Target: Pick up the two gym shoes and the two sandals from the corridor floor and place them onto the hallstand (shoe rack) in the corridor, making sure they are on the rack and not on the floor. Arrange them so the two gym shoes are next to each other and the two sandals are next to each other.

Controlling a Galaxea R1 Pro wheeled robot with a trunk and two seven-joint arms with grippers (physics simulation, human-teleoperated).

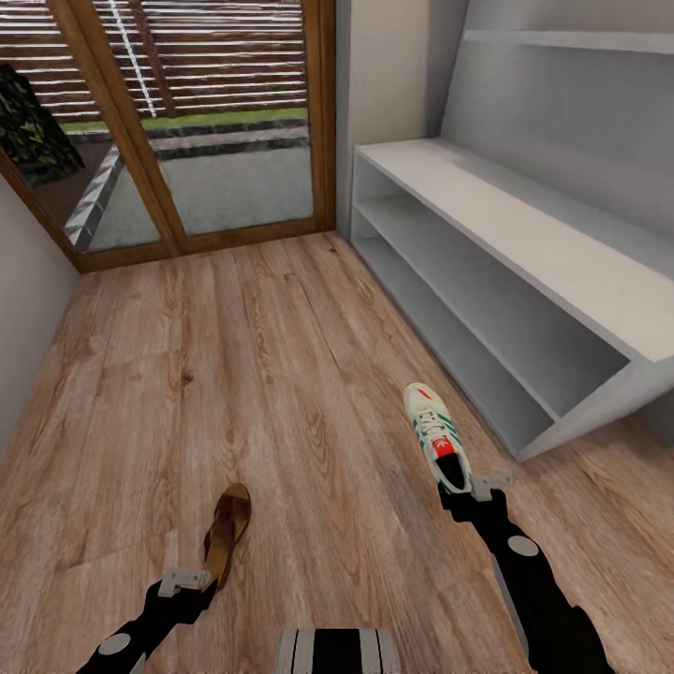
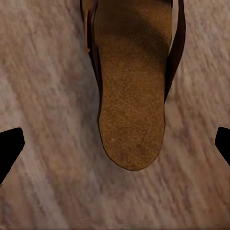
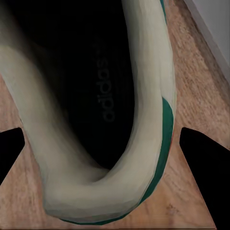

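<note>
A two-armed robot stands over 1 gym shoe [image 1: 435, 434] and 1 sandal [image 1: 227, 531] on the wood-plank corridor floor [image 1: 234, 374], the white-grey hallstand [image 1: 524, 243] ahead to its right, its bench top and low shelves bare; a glazed door [image 1: 225, 122] closes the far end. The right gripper [image 1: 475, 489] sits at the sneaker's heel; its wrist view looks into the dark opening, dark fingertips [image 3: 201, 153] closed in against either side of the cream heel wall [image 3: 143, 120], so the jaws read as closed, gripping the shoe. The left gripper [image 1: 187, 582] sits just behind the sandal's heel; in its wrist view the tan insole [image 2: 132, 96] lies between 2 wide-set fingertips [image 2: 9, 148], released.

Risks, as judged: the grip across the soft heel collar could let the shoe pivot toe-down or slip free on the lift; the slim sandal may be nudged along the planks if 1 finger touches first; the second shoe of each pair remains to be found.
</note>
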